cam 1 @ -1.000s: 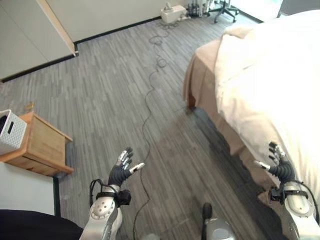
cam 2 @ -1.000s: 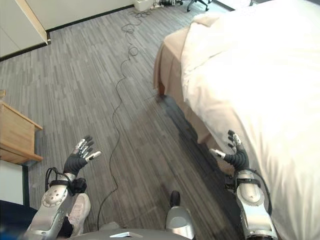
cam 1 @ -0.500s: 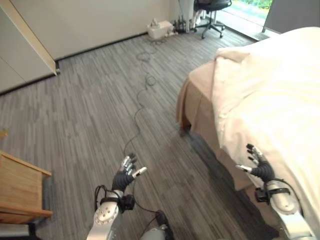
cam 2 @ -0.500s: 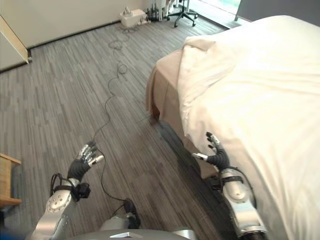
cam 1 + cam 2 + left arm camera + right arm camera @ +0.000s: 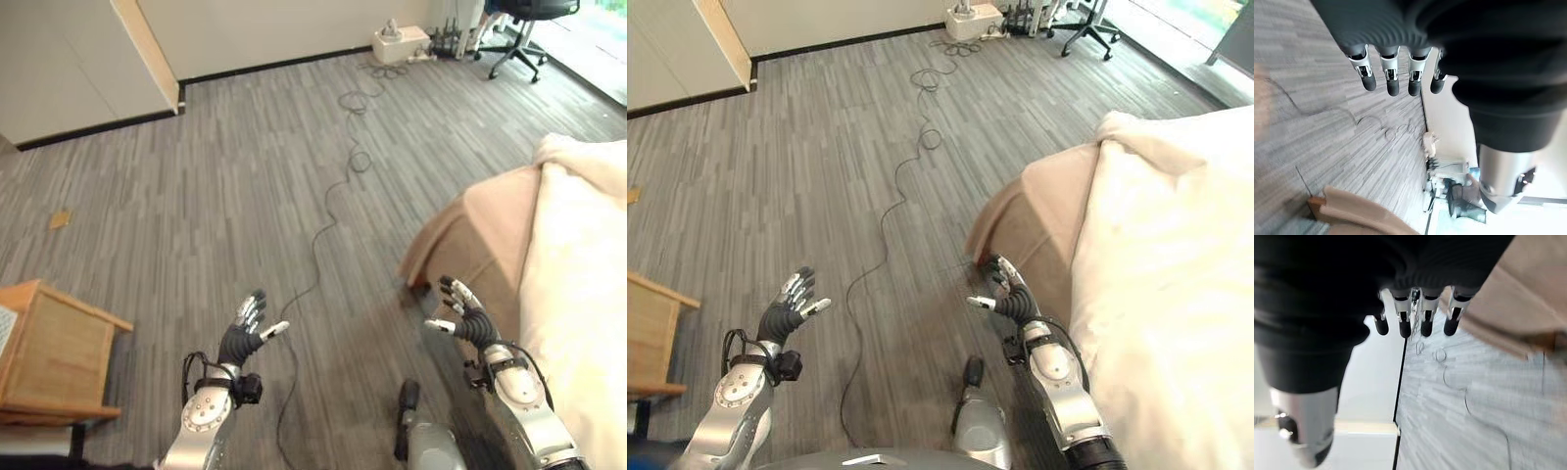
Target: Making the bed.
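Left robot hand (image 5: pixel 243 336): raised over the floor (image 5: pixel 225 186) on the robot's left, palm turned inward, fingers (image 5: pixel 1392 73) straight and spread, thumb held apart; released, nothing held. Nothing is touched by it.

Right robot hand (image 5: pixel 1011 299): raised somewhat higher than the left on the robot's right, fingers (image 5: pixel 1422 316) straight and slightly fanned, thumb out to the side; released, nothing held. It is seen just in front of the bed's near corner, close to the tan cover, but contact cannot be confirmed.

Bed (image 5: pixel 1176 294): placed on the robot's right. A white duvet (image 5: pixel 1166 255) is laid over the top, bunched into a fold at the corner. A tan cover (image 5: pixel 1038 220) is exposed beneath it at the corner and hangs down toward the floor.

Floor: grey wood-pattern planks. A thin black cable (image 5: pixel 328 220) is laid in curves between the two hands, running away toward the far wall.

Wooden side table (image 5: pixel 54 348): stood on the robot's left, well apart from the left hand.

White box (image 5: pixel 397 44): set at the far wall where the cable ends, with plugs beside it.

Office chair (image 5: pixel 519 24): stood near the white box, at the far right.

Wall (image 5: pixel 284 29): pale, with a dark skirting strip and a light wooden panel edge (image 5: pixel 147 44).

No legible writing is found on any item.
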### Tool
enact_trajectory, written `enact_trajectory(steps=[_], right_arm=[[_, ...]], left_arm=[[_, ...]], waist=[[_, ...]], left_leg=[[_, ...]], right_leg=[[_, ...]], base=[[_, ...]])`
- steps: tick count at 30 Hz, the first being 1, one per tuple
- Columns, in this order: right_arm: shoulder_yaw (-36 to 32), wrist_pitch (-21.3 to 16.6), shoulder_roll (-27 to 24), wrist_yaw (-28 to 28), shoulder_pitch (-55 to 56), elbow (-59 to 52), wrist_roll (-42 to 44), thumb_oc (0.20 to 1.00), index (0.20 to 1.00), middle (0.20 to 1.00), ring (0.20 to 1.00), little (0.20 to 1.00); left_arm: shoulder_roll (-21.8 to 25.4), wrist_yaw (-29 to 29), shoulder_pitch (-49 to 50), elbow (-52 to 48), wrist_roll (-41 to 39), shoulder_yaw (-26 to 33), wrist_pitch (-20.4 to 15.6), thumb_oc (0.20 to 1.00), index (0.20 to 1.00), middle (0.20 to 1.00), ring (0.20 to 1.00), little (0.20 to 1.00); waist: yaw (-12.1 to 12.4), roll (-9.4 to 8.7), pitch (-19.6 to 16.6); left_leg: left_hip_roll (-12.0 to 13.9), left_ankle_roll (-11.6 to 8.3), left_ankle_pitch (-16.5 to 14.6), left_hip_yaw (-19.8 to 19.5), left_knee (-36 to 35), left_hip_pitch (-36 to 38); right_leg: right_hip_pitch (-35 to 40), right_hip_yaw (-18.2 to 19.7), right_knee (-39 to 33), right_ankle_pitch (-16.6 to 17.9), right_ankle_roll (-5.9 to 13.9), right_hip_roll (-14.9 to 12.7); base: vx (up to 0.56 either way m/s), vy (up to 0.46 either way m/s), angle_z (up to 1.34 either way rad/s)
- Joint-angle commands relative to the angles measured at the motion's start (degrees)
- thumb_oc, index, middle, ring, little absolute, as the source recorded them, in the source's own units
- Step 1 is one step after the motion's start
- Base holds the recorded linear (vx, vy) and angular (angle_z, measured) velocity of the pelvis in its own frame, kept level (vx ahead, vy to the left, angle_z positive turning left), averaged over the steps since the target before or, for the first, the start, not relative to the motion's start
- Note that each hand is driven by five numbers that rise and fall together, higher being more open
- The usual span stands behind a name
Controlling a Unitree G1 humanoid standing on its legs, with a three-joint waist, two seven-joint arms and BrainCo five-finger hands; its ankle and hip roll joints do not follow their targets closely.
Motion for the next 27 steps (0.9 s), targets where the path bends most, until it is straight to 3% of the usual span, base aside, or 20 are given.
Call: enact_trajectory(steps=[1,2,3,4,6,7,8,9,11,13,14,15,19,21,23,25,27], right_arm=[[-3.7,-3.2,-2.1,-0.3,-0.4,-3.7,0.4,1.000,1.000,1.000,1.000,1.000],[-3.7,-3.2,-2.1,-0.3,-0.4,-3.7,0.4,1.000,1.000,1.000,1.000,1.000],[-5.0,-3.5,-3.5,-0.6,0.4,-5.0,-0.4,1.000,1.000,1.000,1.000,1.000],[-5.5,-3.6,-4.4,-0.8,0.8,-6.2,-1.1,1.000,1.000,1.000,1.000,1.000],[-6.5,-3.3,-5.8,-0.9,1.6,-8.0,-3.1,1.000,1.000,1.000,1.000,1.000],[-6.5,-3.3,-5.8,-0.9,1.6,-8.2,-3.1,1.000,1.000,1.000,1.000,1.000],[-6.8,-3.3,-5.9,-0.6,2.0,-8.6,-3.8,1.000,1.000,1.000,1.000,1.000],[-7.2,-3.7,-6.2,-0.5,2.7,-9.3,-4.8,1.000,1.000,1.000,1.000,1.000],[-6.9,-3.6,-6.3,-0.6,3.0,-9.0,-5.5,1.000,1.000,1.000,1.000,1.000],[-7.3,-3.5,-6.1,-1.0,3.5,-9.0,-6.3,1.000,1.000,1.000,1.000,1.000],[-8.5,-4.1,-6.0,-0.9,4.4,-9.7,-6.8,1.000,1.000,1.000,1.000,1.000],[-8.6,-4.0,-6.0,-0.8,4.6,-10.0,-6.8,1.000,1.000,1.000,1.000,1.000],[-11.1,-4.6,-6.0,-1.4,7.8,-12.2,-9.5,1.000,1.000,1.000,1.000,1.000],[-11.2,-4.6,-5.2,-1.1,8.2,-12.7,-10.0,1.000,1.000,1.000,1.000,1.000],[-10.5,-4.6,-4.3,-1.5,7.6,-12.5,-10.5,1.000,1.000,1.000,1.000,1.000],[-9.5,-4.9,-3.8,-2.3,6.2,-12.1,-11.2,1.000,1.000,1.000,1.000,1.000],[-8.6,-5.1,-3.8,-2.7,4.9,-12.0,-12.0,1.000,1.000,1.000,1.000,1.000]], left_arm=[[2.8,-0.6,-2.9,-3.2,0.3,1.7,-3.4,1.000,1.000,1.000,1.000,1.000],[2.8,-0.6,-2.9,-3.2,0.3,1.7,-3.4,1.000,1.000,1.000,1.000,1.000],[2.9,-0.3,-3.2,-2.9,0.2,2.0,-3.3,1.000,1.000,1.000,1.000,1.000],[2.8,-0.2,-3.1,-2.9,0.1,2.2,-3.4,1.000,1.000,1.000,1.000,1.000],[2.3,0.1,-2.7,-2.8,0.4,2.6,-3.4,1.000,1.000,1.000,1.000,1.000],[2.4,0.1,-2.7,-2.7,0.4,2.5,-3.4,1.000,1.000,1.000,1.000,1.000],[2.1,0.2,-2.4,-2.6,0.7,2.8,-3.4,1.000,1.000,1.000,1.000,1.000],[2.0,1.0,-1.7,-2.9,3.0,4.3,-4.1,1.000,1.000,1.000,1.000,1.000],[2.3,3.7,-1.8,-1.7,5.1,6.0,-4.4,1.000,1.000,1.000,1.000,1.000],[2.9,6.9,-3.8,-0.3,6.2,8.0,-5.1,1.000,1.000,1.000,1.000,1.000],[3.5,7.1,-4.9,-1.4,6.7,8.6,-5.8,1.000,1.000,1.000,1.000,1.000],[3.5,7.1,-4.8,-1.4,6.7,8.5,-5.8,1.000,1.000,1.000,1.000,1.000],[5.3,7.7,-7.3,-4.2,6.7,8.6,-6.3,1.000,1.000,1.000,1.000,1.000],[6.4,7.7,-8.1,-5.5,6.7,8.9,-6.5,1.000,1.000,1.000,1.000,1.000],[7.5,8.2,-9.1,-7.0,7.2,8.9,-6.6,1.000,1.000,1.000,1.000,1.000],[9.1,9.5,-10.3,-7.7,8.2,10.0,-6.3,1.000,1.000,1.000,1.000,1.000],[10.2,10.3,-11.5,-8.2,9.6,10.4,-6.2,1.000,1.000,1.000,1.000,1.000]], waist=[[-2.4,-1.85,0.2],[-2.4,-1.90,0.1],[-3.1,-2.62,0.8],[-3.2,-3.09,1.0],[-3.1,-4.29,1.2],[-3.0,-4.42,1.1],[-2.8,-4.73,1.0],[-2.4,-4.69,0.7],[-1.4,-4.67,0.6],[-0.3,-4.66,0.2],[-1.4,-3.64,-0.3],[-0.8,-3.60,-0.3],[-3.7,-2.47,-1.8],[-3.9,-2.31,-1.5],[-3.6,-1.61,-0.9],[-1.9,-0.15,-0.7],[-1.4,0.69,-1.1]], left_leg=[[3.0,0.02,2.8,0.2,0.8,-4.4],[3.0,0.02,3.0,0.2,0.9,-4.7],[5.8,-1.30,6.4,-0.8,8.7,-6.2],[6.2,-1.46,7.5,-2.0,11.6,-7.1],[2.0,0.11,4.9,-6.7,13.2,-10.1],[1.8,0.26,5.1,-6.6,13.1,-10.3],[-0.3,1.03,3.2,-8.7,12.1,-11.3],[-2.9,2.43,-1.4,-12.4,7.3,-11.4],[-6.0,2.89,-1.6,-18.6,3.2,-11.7],[-7.8,3.14,1.4,-26.9,-1.1,-13.6],[-6.0,3.59,2.6,-25.1,-5.1,-12.9],[-5.8,3.61,2.8,-24.6,-5.8,-12.3],[-4.7,4.11,5.6,-19.8,-12.6,-7.8],[-3.9,4.42,6.0,-16.5,-14.3,-6.6],[-2.5,4.29,6.1,-13.5,-14.8,-6.2],[0.1,3.46,6.3,-9.3,-14.7,-6.0],[1.6,3.53,7.2,-5.8,-14.3,-6.4]], right_leg=[[6.6,4.3,4.8,-11.1,9.68,-2.9],[6.4,4.3,4.7,-10.8,9.55,-2.9],[8.1,6.0,3.7,-11.5,8.06,-1.3],[8.6,7.2,3.1,-11.7,7.55,-0.7],[8.9,11.4,2.4,-11.7,7.15,0.0],[8.6,11.4,2.4,-11.5,7.18,-0.2],[8.7,13.4,2.3,-11.5,7.36,0.1],[9.2,17.2,1.8,-12.1,8.01,0.8],[9.0,21.7,2.8,-11.9,8.18,2.1],[9.1,27.3,2.7,-11.8,8.39,3.8],[9.3,28.0,2.4,-12.2,8.85,4.2],[9.4,28.5,2.5,-12.2,8.84,4.3],[7.6,29.7,5.6,-12.0,9.98,5.0],[5.8,30.2,8.1,-11.7,11.32,5.4],[3.3,25.1,11.1,-11.1,12.03,4.4],[2.6,10.1,14.4,-13.8,12.12,-0.6],[2.7,0.9,16.6,-13.9,11.00,-4.1]], base=[[0.07,-0.082,-0.46],[0.13,-0.122,-0.47],[0.13,-0.126,-0.50],[0.17,-0.129,-0.52],[0.07,-0.039,-0.88],[0.06,0.006,-1.76],[0.12,0.079,-1.84],[0.19,0.103,-1.52],[0.17,0.109,-1.53],[0.25,0.116,-2.37],[0.24,0.129,-1.98],[0.12,0.156,-1.20],[0.12,0.150,-0.73],[0.01,0.058,-0.54],[-0.06,-0.008,-1.09],[-0.11,-0.030,-1.22],[-0.13,-0.002,-1.35]])
